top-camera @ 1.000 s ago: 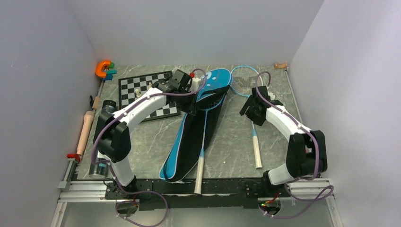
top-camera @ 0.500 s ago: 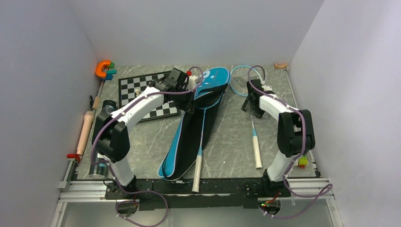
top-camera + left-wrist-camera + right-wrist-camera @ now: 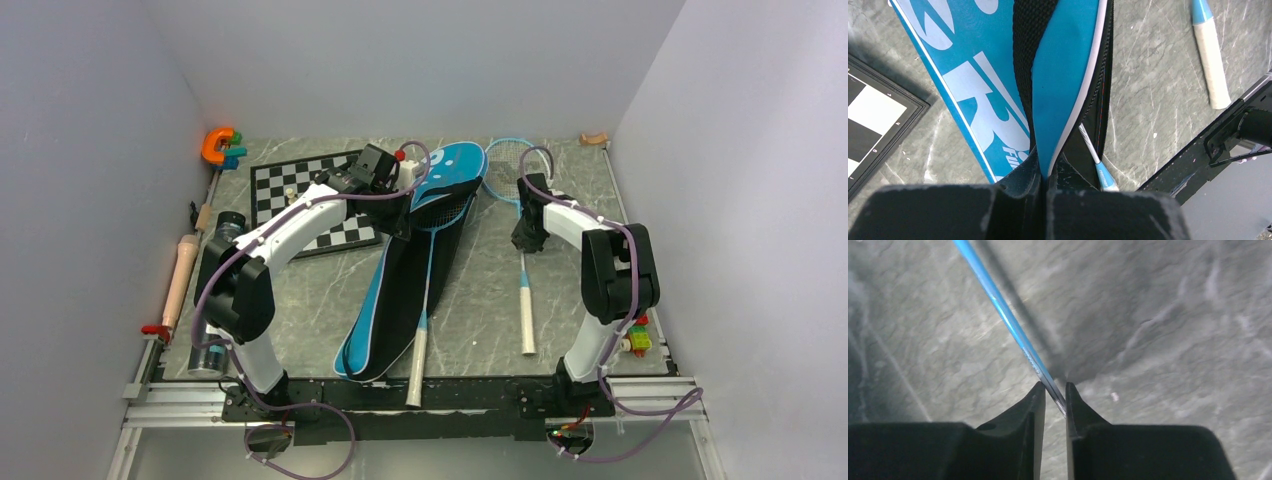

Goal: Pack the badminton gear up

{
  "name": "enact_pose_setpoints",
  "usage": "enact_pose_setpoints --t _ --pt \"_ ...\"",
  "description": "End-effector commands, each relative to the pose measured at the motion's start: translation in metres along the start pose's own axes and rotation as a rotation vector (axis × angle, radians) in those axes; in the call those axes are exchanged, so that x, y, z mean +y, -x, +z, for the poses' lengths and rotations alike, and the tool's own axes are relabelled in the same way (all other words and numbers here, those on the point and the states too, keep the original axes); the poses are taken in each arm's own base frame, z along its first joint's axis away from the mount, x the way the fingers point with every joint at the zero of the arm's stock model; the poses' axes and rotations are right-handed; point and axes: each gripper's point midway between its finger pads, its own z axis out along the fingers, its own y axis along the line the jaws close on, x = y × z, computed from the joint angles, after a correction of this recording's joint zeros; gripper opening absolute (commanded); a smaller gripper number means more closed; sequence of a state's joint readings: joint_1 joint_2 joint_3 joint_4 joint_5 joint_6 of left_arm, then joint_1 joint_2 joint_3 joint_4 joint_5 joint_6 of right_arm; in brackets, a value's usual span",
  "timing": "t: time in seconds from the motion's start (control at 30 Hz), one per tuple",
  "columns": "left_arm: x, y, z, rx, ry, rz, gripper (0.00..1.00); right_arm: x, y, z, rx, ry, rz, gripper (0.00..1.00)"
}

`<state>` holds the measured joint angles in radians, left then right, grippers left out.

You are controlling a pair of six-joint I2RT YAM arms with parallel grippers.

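Left hand (image 3: 1044, 176): pinched together on the blue racket bag (image 3: 1063, 75) flap.
Right hand (image 3: 1054, 396): closing on the loose racket (image 3: 998, 300) shaft.

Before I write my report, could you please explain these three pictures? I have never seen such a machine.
It is two robot arms bolted to a table. One picture looks down from above; the other two come from a camera on each wrist. On the table lie a blue bag, a chessboard and an orange clamp. One racket lies in the open bag. The left fingers pinch the bag's flap. The right fingers sit either side of the second racket's thin shaft; whether they grip it yet, I cannot tell.
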<state>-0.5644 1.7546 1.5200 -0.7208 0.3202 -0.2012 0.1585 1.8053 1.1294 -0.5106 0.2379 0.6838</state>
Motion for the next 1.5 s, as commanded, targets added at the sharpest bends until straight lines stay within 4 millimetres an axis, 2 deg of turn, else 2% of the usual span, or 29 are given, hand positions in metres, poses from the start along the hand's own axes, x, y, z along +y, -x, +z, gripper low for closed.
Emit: enact_pose_setpoints --t 0.0,0.13,0.3,0.33,0.4,0.53,0.77,0.93,1.03,1.17,1.4,1.47 --pt "-0.014 0.019 -0.016 -0.083 -0.046 0.042 0.00 0.041 -0.006 -0.022 -0.001 0.135 0.030 0.16" --pt "-0.015 0.019 -0.016 -0.085 -0.049 0.045 0.00 0.053 -0.020 -0.039 0.008 0.179 0.056 0.12" --pt "-0.017 0.021 -0.020 -0.094 -0.056 0.049 0.00 0.055 -0.039 -0.058 0.026 0.237 0.111 0.10" --pt "-0.017 0.021 -0.021 -0.097 -0.056 0.050 0.00 0.054 -0.041 -0.061 0.020 0.239 0.113 0.14" --pt "-0.018 0.020 -0.020 -0.094 -0.063 0.049 0.00 0.049 -0.040 -0.065 -0.002 0.225 0.116 0.32" --pt "-0.018 0.019 -0.021 -0.093 -0.063 0.048 0.00 0.042 -0.032 -0.057 -0.022 0.179 0.095 0.42" --pt "-0.020 0.020 -0.026 -0.105 -0.066 0.053 0.00 0.038 -0.014 -0.035 -0.077 0.074 0.034 0.43" --pt "-0.021 0.020 -0.025 -0.102 -0.070 0.053 0.00 0.045 -0.004 -0.025 -0.115 0.072 0.013 0.42" --pt "-0.021 0.020 -0.023 -0.097 -0.071 0.051 0.00 0.049 -0.002 -0.018 -0.120 0.071 0.007 0.40" --pt "-0.019 0.018 -0.023 -0.099 -0.066 0.050 0.00 0.051 -0.007 -0.013 -0.127 0.081 0.000 0.26" --pt "-0.019 0.016 -0.021 -0.092 -0.068 0.046 0.00 0.051 -0.029 -0.023 -0.136 0.072 -0.053 0.02" --pt "-0.019 0.017 -0.022 -0.097 -0.067 0.047 0.00 0.050 -0.035 -0.033 -0.148 0.072 -0.066 0.00"
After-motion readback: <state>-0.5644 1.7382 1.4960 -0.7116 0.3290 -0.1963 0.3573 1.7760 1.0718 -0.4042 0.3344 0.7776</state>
